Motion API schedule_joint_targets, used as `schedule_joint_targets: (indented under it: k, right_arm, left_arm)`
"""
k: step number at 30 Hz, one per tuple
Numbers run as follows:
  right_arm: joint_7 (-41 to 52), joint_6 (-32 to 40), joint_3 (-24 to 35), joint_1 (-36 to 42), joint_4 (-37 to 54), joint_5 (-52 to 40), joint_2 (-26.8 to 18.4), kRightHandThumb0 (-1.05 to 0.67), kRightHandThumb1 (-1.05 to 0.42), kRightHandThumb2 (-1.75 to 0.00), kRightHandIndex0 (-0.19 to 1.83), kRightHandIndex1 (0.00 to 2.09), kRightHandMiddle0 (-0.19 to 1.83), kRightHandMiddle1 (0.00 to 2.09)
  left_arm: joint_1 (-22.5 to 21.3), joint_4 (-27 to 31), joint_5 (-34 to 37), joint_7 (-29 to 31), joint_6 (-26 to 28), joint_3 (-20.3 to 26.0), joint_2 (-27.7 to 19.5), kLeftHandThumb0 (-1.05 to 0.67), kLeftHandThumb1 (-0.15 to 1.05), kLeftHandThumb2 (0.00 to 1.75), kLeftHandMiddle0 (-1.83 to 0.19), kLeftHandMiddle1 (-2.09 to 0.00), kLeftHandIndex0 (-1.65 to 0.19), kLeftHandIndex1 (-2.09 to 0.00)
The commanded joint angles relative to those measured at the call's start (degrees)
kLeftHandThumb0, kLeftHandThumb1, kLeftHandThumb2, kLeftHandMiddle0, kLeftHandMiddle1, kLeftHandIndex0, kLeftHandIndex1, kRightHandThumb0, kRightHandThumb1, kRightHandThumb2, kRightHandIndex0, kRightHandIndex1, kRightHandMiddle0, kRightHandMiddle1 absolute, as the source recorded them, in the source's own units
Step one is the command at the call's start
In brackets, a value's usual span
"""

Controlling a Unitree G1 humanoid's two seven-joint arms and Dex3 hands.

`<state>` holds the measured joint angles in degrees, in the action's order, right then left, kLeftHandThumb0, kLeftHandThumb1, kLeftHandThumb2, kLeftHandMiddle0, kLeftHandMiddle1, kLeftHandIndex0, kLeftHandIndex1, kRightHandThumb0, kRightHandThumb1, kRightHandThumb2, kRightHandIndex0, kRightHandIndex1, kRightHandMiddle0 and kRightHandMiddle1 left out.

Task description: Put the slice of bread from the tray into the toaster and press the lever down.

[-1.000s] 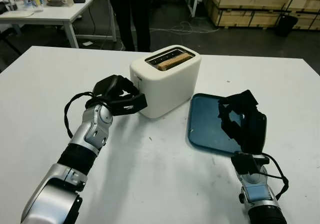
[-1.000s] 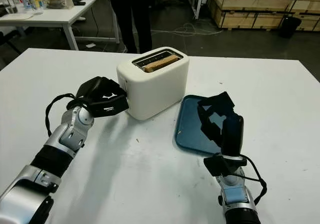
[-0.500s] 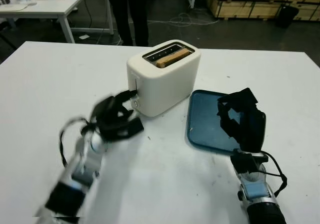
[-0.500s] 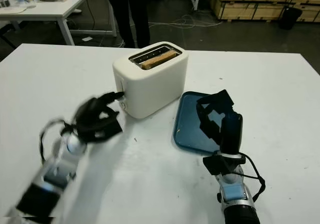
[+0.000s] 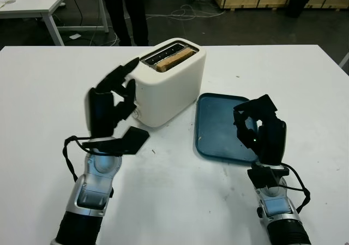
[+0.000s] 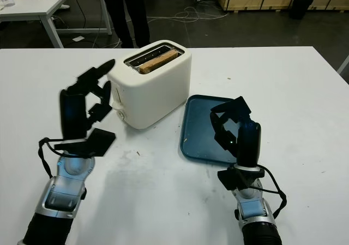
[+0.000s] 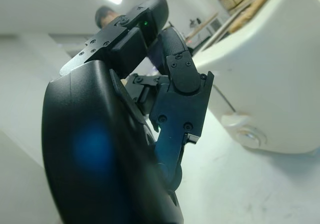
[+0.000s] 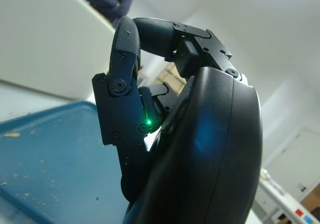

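The lever is judged to be fully down, at the bottom of its slot, with no pressing remaining. From the head views, the slice of bread (image 5: pixel 173 59) is seen seated in the toaster (image 5: pixel 170 83), the tray (image 5: pixel 221 126) bare. The left hand (image 5: pixel 112 104) is raised, open, just beside the toaster's lever end. The right hand (image 5: pixel 260 130), holding nothing, fingers curled, hovers over the tray. From the left wrist view, the toaster's knob (image 7: pixel 248 136) lies near the fingers (image 7: pixel 180 92).
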<state>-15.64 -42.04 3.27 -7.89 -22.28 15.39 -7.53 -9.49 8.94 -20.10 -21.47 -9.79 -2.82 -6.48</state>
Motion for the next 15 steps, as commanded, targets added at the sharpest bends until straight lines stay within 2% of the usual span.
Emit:
schedule_joint_targets:
  k: [1,5,6,7,9,12,15]
  right_arm:
    - [1.8,5.0,-0.2,0.1,3.0,-3.1,1.4,-0.47,-0.92,-0.38,0.69,1.75,0.57,1.36]
    - [4.5,13.2,0.3,-0.1,7.4,-7.3,2.8,-0.46,-0.92,-0.35,0.67,1.60,0.67,1.08]
    - [4.7,14.5,0.6,-0.4,7.9,-7.8,3.0,-0.45,-0.92,-0.34,0.69,1.54,0.69,1.01]
    - [4.6,15.3,0.9,-0.9,8.1,-7.9,3.0,-0.45,-0.92,-0.34,0.71,1.46,0.72,0.93]
    - [4.4,16.7,1.5,-1.7,8.3,-8.5,3.1,-0.46,-0.92,-0.33,0.74,1.31,0.78,0.73]
    - [4.7,17.9,2.0,-2.5,8.5,-9.2,2.9,-0.48,-0.92,-0.33,0.75,1.24,0.85,0.54]
    - [4.9,18.1,2.2,-2.5,9.0,-9.5,3.0,-0.50,-0.92,-0.33,0.75,1.25,0.89,0.46]
  left_arm:
    - [0.6,2.2,2.3,1.9,1.1,0.8,1.1,-0.37,0.92,0.37,-0.46,-1.53,-0.94,-0.12]
    - [2.5,5.1,5.5,5.5,2.1,1.5,1.9,-0.37,0.92,0.35,-0.45,-1.57,-0.91,-0.19]
    - [3.0,5.5,5.6,6.0,2.3,1.6,2.2,-0.37,0.92,0.35,-0.43,-1.59,-0.85,-0.31]
    - [3.6,5.8,5.4,6.3,2.8,1.6,2.5,-0.38,0.92,0.33,-0.43,-1.61,-0.71,-0.63]
    - [4.6,5.9,5.0,6.3,3.4,1.6,3.4,-0.39,0.92,0.31,-0.43,-1.65,-0.55,-1.02]
    - [6.0,5.2,4.4,5.6,4.4,1.4,5.2,-0.42,0.92,0.30,-0.48,-1.72,-0.51,-1.25]
    - [7.3,3.3,3.4,4.5,4.5,1.4,6.7,-0.45,0.92,0.33,-0.54,-1.74,-0.49,-1.40]
